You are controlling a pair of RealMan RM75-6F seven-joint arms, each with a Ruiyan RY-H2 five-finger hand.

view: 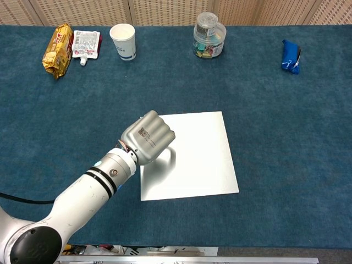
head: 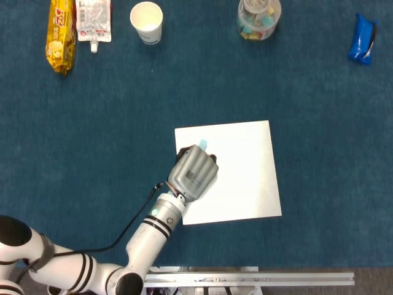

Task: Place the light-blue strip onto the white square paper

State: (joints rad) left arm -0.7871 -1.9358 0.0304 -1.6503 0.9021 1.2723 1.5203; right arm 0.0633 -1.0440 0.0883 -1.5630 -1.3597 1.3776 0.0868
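Note:
The white square paper lies at the table's middle, also seen in the chest view. My left hand hangs over the paper's near-left part with its fingers curled in like a fist. A short end of the light-blue strip pokes out past the far side of the fingers, over the paper near its far-left corner. The rest of the strip is hidden under the hand. In the chest view the left hand covers the strip entirely and casts a shadow on the paper. My right hand shows in neither view.
Along the far edge stand a yellow snack bag, a white pouch, a paper cup, a clear jar of small items and a blue packet. Blue cloth covers the table.

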